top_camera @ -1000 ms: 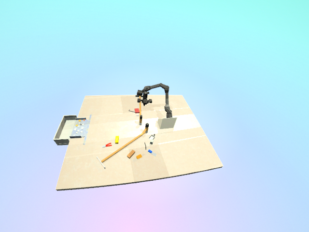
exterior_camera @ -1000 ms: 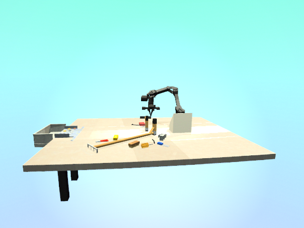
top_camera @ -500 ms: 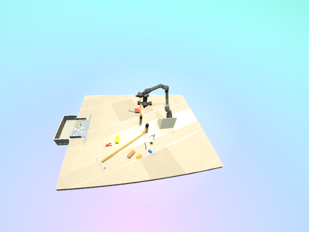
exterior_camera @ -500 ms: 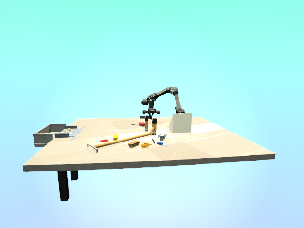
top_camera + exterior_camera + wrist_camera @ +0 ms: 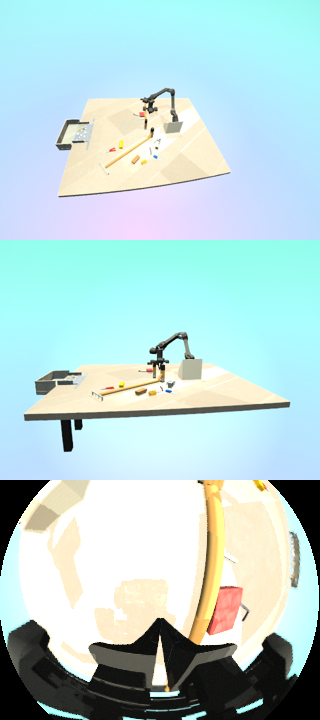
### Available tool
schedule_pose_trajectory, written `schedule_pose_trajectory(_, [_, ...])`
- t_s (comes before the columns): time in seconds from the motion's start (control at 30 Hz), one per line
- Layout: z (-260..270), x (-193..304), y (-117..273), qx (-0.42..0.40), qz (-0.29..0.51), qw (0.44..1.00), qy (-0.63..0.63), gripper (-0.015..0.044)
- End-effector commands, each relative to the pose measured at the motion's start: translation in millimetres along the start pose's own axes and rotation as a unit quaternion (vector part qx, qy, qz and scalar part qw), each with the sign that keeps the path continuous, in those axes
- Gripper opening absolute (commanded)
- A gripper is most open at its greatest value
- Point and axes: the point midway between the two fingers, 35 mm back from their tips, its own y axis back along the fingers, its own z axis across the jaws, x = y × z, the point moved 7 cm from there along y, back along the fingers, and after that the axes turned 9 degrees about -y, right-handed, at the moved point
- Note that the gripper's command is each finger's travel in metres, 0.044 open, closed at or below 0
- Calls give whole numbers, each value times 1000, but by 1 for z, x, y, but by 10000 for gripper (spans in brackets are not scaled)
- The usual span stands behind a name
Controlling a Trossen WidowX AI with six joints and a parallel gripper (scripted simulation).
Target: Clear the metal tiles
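With the hand (image 5: 150, 112) (image 5: 159, 367) (image 5: 160, 620) clenched on nothing and the scraper (image 5: 145, 114) (image 5: 154, 372) (image 5: 215, 545) lying toward its seven o'clock from above, best open wide, square up over the black-topped grip, then descend without nudging it

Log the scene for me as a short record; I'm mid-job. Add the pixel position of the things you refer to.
pincer: shut (image 5: 150, 112) (image 5: 159, 368) (image 5: 160, 621), nothing held
wooden handle: beside the pincer (image 5: 145, 115) (image 5: 154, 369) (image 5: 215, 545), ungripped
red case: beside that handle (image 5: 141, 114) (image 5: 149, 370) (image 5: 225, 611)
metal tiles: several (image 5: 85, 132) (image 5: 74, 377), on the bench plate (image 5: 88, 130) (image 5: 79, 378)
catch box: at the plate's far end (image 5: 63, 146) (image 5: 46, 386) (image 5: 297, 560)
clearing: unfinished
tile count: cannot tell
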Motion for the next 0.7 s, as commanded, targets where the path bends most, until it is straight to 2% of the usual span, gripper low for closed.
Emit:
schedule_pose_trajectory(0.0, [3, -1, -8, -2, 0, 1000, 4, 0])
schedule_pose_trajectory(0.67, [-15, 0, -7, -2, -1, 1000, 4, 0])
